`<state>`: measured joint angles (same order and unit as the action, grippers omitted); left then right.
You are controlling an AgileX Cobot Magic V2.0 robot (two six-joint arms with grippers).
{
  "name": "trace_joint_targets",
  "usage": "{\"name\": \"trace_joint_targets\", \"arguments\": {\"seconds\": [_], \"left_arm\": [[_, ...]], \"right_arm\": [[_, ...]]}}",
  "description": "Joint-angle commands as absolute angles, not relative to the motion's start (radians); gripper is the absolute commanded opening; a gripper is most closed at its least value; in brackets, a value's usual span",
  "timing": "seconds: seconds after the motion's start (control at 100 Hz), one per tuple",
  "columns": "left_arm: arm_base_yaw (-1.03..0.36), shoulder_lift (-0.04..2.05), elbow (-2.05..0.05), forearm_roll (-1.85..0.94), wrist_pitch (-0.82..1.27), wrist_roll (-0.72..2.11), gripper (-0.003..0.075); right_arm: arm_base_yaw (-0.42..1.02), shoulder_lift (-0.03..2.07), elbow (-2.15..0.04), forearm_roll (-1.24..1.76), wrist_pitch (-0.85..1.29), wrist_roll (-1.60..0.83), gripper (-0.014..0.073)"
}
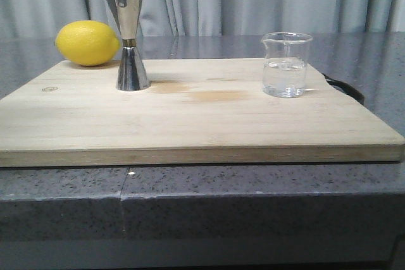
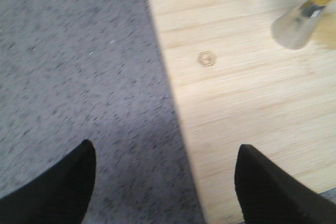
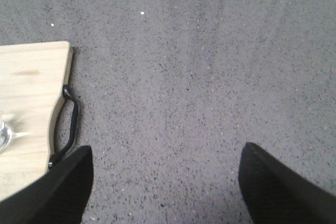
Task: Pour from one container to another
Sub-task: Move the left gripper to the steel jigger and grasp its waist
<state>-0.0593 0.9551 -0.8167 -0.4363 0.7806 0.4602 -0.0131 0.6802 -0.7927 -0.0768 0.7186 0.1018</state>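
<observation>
The glass beaker (image 1: 286, 64) stands upright on the right of the wooden board (image 1: 190, 124), holding clear liquid, well apart from the metal cup (image 1: 131, 36) and lemon (image 1: 87, 43) at far left. Nothing stands between beaker and cup. The left pincer (image 2: 165, 182) hangs spread over the board's left edge; the right pincer (image 3: 165, 184) hangs spread and empty over the grey tabletop (image 3: 210, 77) beside the board's black handle (image 3: 68, 124).

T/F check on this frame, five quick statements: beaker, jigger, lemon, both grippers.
1. The small clear glass beaker holds clear liquid. True.
2. The shiny metal hourglass cup lies on its side. False: it stands upright on the pale wooden cutting board.
3. The yellow lemon sits to the left of the metal cup. True.
4. The left gripper is shut on the beaker. False: it is open and holds nothing, over the board's left edge.
5. The right gripper is over the beaker. False: it is open over the grey speckled countertop, beside the board.
</observation>
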Motion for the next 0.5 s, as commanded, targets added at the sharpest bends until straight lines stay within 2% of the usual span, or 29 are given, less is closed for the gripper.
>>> {"name": "trace_joint_targets", "arguments": {"seconds": [0.0, 0.23, 0.49], "left_arm": [[-0.055, 0.949, -0.809, -0.699, 0.683, 0.705, 0.0511], [-0.055, 0.977, -0.744, -1.215, 0.677, 1.288, 0.0511], [-0.055, 1.148, -0.745, -1.523, 0.768, 1.589, 0.0511]], "right_arm": [[-0.014, 0.686, -0.819, -0.079, 0.606, 0.093, 0.0519], [-0.014, 0.686, -0.819, -0.072, 0.585, 0.093, 0.0519], [-0.014, 0.686, -0.819, -0.069, 0.584, 0.093, 0.0519]]}}
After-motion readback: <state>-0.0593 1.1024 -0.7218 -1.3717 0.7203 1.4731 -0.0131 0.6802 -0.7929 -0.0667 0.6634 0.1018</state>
